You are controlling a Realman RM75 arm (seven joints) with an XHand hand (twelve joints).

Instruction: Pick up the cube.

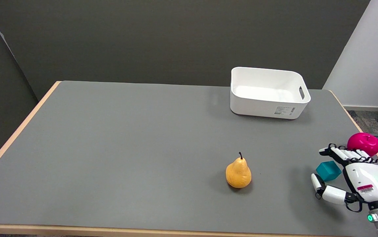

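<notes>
I've got the right hand open w/ fingers either side of the cube near the table's right edge, not gripped or lifted yet; apple just behind, tub at the far edge.

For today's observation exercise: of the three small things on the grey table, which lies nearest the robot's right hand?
The teal cube, sitting between the open fingers of the right hand. The magenta apple lies behind the hand; the yellow pear stands well left.

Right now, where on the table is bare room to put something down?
Bare: the table's whole left half, and between pear and white bin. Crowded: the near right corner, with teal cube, pink apple and right hand.
</notes>
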